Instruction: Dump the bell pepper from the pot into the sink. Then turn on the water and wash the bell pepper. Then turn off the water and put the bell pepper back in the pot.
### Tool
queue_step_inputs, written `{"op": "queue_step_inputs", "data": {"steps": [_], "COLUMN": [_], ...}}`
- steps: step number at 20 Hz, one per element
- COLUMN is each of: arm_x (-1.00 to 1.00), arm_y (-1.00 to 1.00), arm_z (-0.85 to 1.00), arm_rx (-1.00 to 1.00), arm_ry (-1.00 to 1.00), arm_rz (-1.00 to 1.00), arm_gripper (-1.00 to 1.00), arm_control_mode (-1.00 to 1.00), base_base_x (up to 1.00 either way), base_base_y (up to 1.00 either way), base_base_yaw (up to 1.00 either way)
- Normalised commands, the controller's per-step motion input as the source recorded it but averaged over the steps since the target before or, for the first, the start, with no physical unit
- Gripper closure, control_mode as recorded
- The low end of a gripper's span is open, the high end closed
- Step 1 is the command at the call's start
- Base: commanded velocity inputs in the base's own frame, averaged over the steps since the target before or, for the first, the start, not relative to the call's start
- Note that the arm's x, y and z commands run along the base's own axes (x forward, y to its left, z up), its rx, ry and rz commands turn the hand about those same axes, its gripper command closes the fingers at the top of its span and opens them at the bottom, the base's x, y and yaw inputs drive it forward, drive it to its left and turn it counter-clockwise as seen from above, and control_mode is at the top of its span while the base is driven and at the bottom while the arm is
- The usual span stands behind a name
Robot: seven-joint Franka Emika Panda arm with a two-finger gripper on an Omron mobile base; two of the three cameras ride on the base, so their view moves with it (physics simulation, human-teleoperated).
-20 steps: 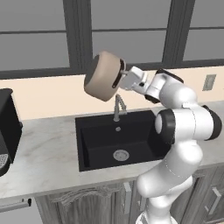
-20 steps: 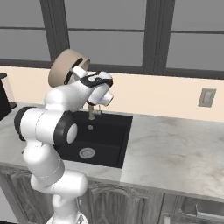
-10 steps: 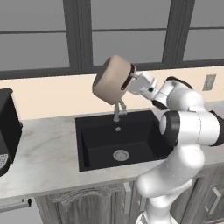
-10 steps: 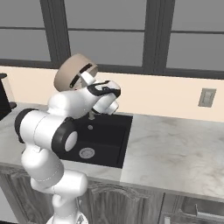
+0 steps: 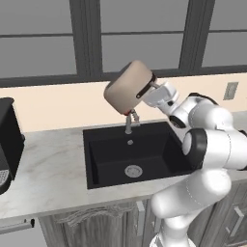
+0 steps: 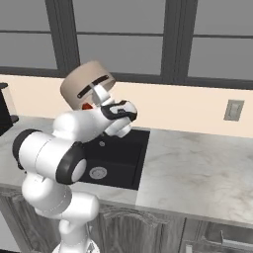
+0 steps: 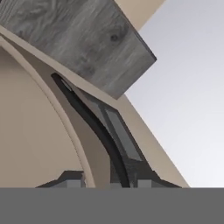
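Where upended pot (image 5: 129,87) hides it, bell pepper (image 6: 87,105) at rim.

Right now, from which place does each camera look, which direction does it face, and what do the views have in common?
Left base view: behind-left of the arm, facing the matte black sink; white arm lower right.
Right base view: behind-right, same sink; arm lower left.
Hand view: on the hand, along the end effector, against the round beige pot's wall.
Both base views share the upturned pot over the sink.

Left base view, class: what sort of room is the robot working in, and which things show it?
A kitchen: a black sink in a marble counter, a faucet, cabinets below.
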Motion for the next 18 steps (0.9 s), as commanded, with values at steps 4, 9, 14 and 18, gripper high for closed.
{"op": "queue_step_inputs", "data": {"steps": [4,9,14,18], "arm_x": [-0.05,-0.13,-0.25,-0.97], "arm_y": [-0.02,0.33,0.69,1.0], "arm_z": [0.26,0.34,0.28,0.14], "arm_rx": [0.17,0.1,0.01,-0.15], "arm_ry": [0.06,0.01,0.0,-0.12], "arm_rz": [0.06,0.07,0.04,0.0], "arm_gripper": [1.0,1.0,1.0,1.0], "arm_control_mode": [-1.0,-1.0,-1.0,-1.0], "base_base_x": [0.0,0.0,0.0,0.0], "base_base_y": [0.0,0.0,0.0,0.0], "base_base_yaw": [0.0,0.0,0.0,0.0]}}
